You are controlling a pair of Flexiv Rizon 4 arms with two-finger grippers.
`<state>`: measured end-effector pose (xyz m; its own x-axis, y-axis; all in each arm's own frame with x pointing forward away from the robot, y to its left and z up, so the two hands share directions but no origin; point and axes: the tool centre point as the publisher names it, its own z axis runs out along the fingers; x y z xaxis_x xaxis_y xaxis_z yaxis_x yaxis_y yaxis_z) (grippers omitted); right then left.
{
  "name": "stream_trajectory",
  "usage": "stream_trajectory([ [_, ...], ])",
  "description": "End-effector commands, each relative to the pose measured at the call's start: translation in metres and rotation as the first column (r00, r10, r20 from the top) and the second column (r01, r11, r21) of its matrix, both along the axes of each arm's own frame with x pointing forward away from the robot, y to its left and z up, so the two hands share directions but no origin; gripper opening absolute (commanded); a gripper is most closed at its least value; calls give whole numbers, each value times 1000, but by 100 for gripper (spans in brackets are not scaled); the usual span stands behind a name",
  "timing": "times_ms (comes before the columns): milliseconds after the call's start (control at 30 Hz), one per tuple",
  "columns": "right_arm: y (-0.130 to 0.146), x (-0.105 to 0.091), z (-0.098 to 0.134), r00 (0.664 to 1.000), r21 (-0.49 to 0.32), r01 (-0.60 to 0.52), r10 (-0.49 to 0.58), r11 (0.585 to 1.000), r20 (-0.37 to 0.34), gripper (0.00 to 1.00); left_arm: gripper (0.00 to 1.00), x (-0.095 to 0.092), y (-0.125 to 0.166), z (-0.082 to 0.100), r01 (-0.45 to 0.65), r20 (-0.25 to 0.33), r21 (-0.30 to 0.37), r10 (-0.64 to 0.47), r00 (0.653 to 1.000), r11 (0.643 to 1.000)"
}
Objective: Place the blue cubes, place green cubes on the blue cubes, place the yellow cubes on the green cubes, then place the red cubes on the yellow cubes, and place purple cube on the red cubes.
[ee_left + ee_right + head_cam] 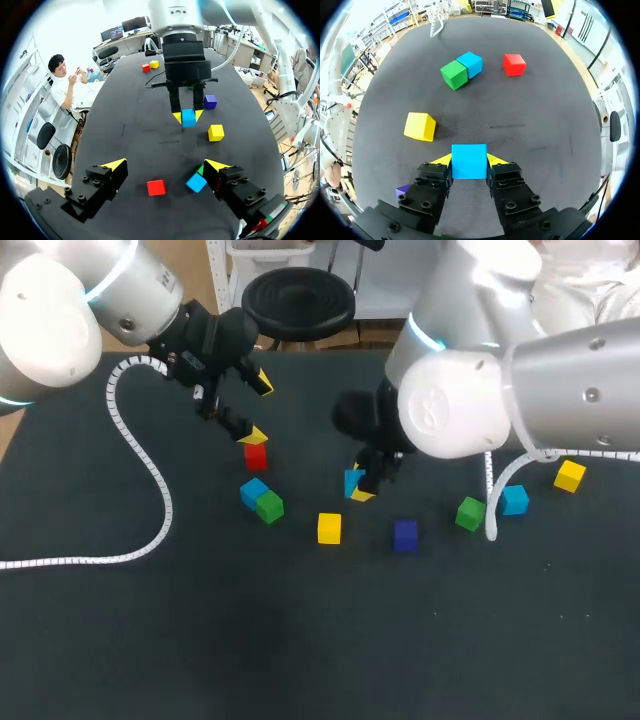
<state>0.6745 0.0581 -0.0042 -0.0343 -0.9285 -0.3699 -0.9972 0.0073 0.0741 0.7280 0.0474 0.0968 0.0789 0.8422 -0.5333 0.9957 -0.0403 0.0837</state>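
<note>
While no cube sits on another yet, all five layers look left to do; this reads as the first step, placing the blues. The left gripper hangs over the table with fingers wide apart, holding nothing; the red cube lies under it between the spread tips, untouched. Next come the left blue cube and left green cube, touching side by side; the middle yellow cube stands alone nearby. The right gripper is clamped on the held blue cube, a tip on each opposite face, low at mid-table; can't tell if the cube rests down. The purple cube, right green cube, right blue cube and right yellow cube lie loose further right.
</note>
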Motion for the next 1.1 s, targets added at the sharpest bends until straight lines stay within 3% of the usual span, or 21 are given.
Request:
stream_trajectory([
  [33, 0, 1, 3, 1000, 2, -4, 4, 1000, -7, 0, 100, 1, -1, 1, -2, -3, 6, 2, 1000, 1000],
  [1100, -4, 8, -7, 1000, -3, 2, -2, 1000, -30, 0, 100, 1, -1, 1, -2, -3, 6, 2, 1000, 1000],
])
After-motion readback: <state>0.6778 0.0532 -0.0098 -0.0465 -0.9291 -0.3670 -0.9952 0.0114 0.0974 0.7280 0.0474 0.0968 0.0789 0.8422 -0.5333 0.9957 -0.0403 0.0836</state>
